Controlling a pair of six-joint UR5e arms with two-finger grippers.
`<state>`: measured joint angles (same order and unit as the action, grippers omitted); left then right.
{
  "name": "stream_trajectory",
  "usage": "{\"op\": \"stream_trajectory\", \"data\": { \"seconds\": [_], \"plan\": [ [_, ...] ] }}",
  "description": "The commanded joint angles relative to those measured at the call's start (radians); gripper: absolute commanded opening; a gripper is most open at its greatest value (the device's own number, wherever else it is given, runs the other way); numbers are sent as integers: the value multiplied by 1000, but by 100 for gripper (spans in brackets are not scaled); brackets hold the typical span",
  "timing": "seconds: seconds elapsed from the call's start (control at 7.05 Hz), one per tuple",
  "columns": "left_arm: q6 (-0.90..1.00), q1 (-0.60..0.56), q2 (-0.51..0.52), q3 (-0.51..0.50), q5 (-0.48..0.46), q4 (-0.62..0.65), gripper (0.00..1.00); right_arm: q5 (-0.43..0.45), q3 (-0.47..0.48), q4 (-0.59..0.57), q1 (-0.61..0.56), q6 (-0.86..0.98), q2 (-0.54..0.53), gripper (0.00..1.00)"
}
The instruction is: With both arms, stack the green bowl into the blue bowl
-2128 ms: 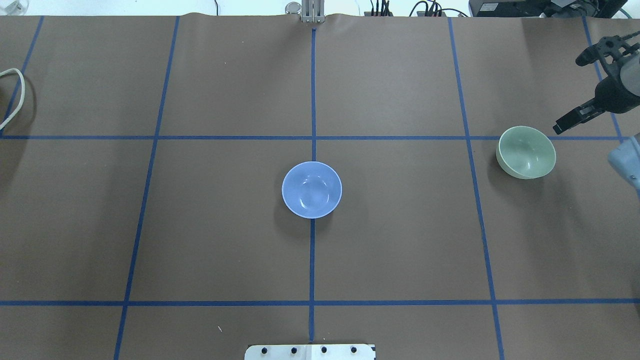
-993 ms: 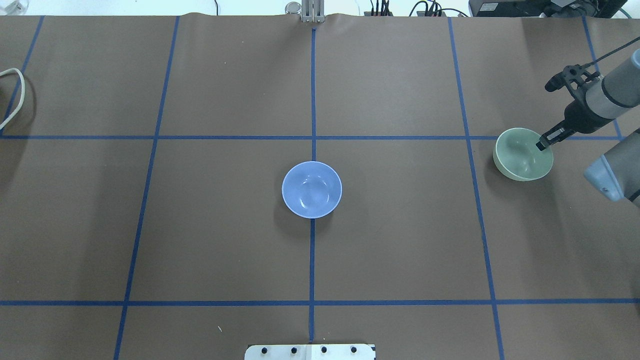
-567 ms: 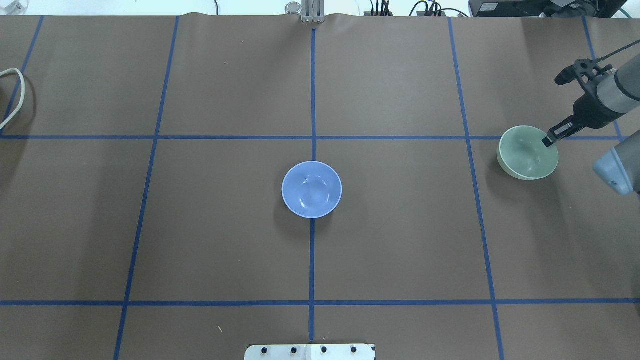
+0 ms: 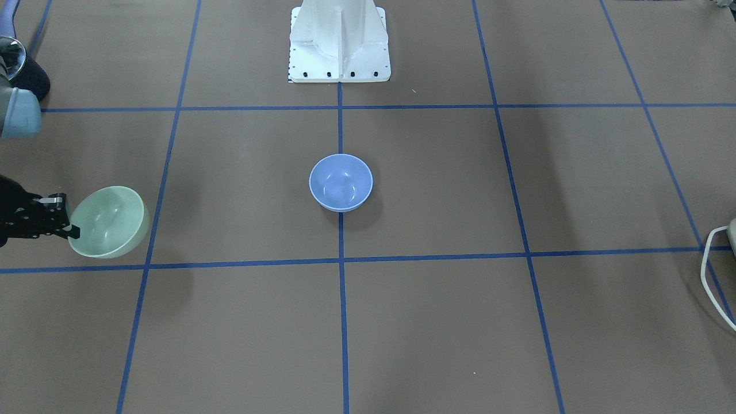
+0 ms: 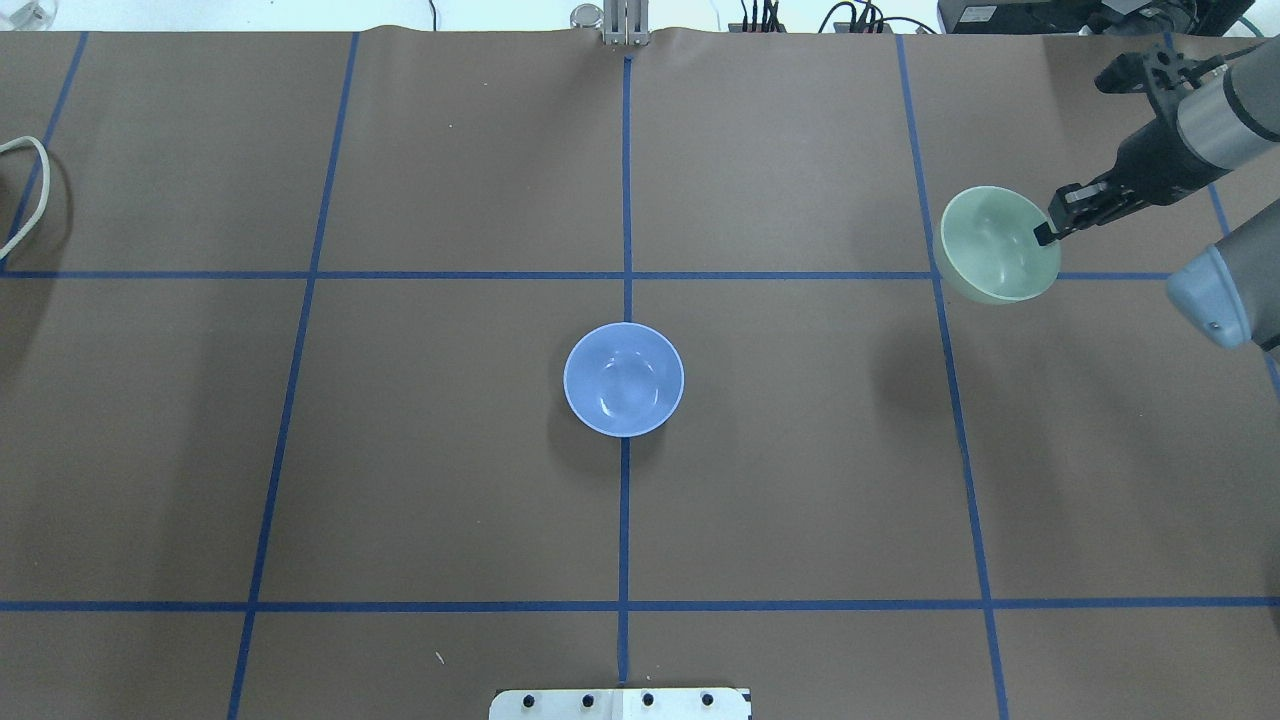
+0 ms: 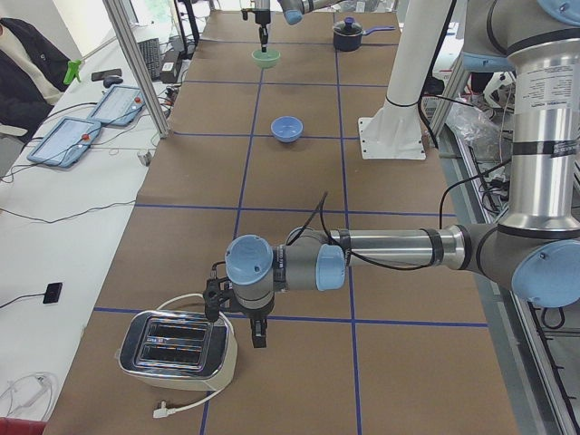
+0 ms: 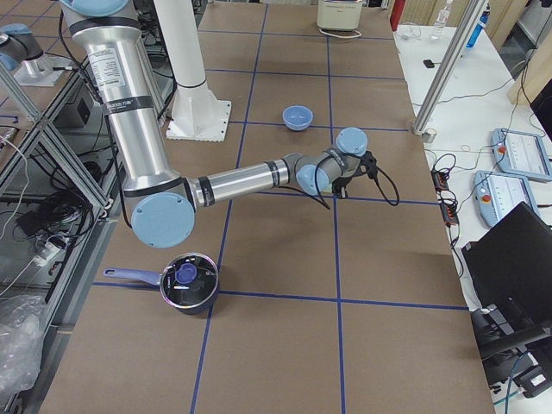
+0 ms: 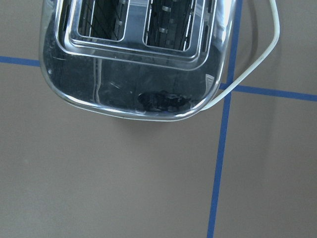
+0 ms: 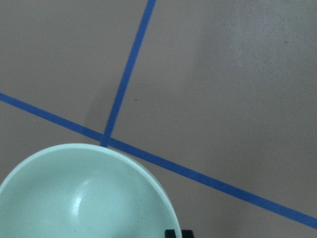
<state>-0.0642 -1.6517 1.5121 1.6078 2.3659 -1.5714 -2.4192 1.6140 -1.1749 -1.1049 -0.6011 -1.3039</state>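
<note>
The green bowl (image 5: 995, 245) hangs tilted above the table at the right, held by its rim in my right gripper (image 5: 1045, 235), which is shut on it. It also shows in the front view (image 4: 109, 221) with the right gripper (image 4: 72, 232), and in the right wrist view (image 9: 84, 198). The blue bowl (image 5: 623, 380) stands upright on the table's centre line, also in the front view (image 4: 340, 183). My left gripper (image 6: 258, 337) shows only in the exterior left view, beside a toaster; I cannot tell whether it is open or shut.
A chrome toaster (image 6: 177, 344) with a white cord (image 5: 25, 190) sits at the table's left end, and shows at the top of the left wrist view (image 8: 133, 59). A dark pot (image 7: 188, 280) stands at the right end. The white pedestal (image 4: 339, 40) is at the robot's side.
My right gripper came down onto the green bowl's rim and shut on it. It has lifted the bowl and carried it left and toward the table's far side.
</note>
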Motion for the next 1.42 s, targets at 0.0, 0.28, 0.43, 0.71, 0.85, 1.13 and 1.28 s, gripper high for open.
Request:
{"op": "stream_trajectory", "data": {
  "seconds": [0.0,0.28,0.43,0.71,0.85,1.13,1.28],
  "plan": [
    [-12,3,-1,-3,4,-12,99,118,140,-17,164,-353,78,0],
    [-12,6,-1,-3,4,-12,99,346,179,-247,358,-494,264,0],
    [-12,7,-1,-5,3,-12,99,426,175,-370,441,-540,350,0],
    [-12,9,-1,-5,3,-12,99,538,141,-394,555,-655,414,0],
    [-12,9,-1,-5,3,-12,99,552,111,-391,566,-661,434,0],
    [-12,9,-3,-5,3,-12,99,552,78,-382,568,-657,440,0],
    [-12,9,-1,-5,4,-12,99,552,72,-377,568,-652,440,0]
  ]
}}
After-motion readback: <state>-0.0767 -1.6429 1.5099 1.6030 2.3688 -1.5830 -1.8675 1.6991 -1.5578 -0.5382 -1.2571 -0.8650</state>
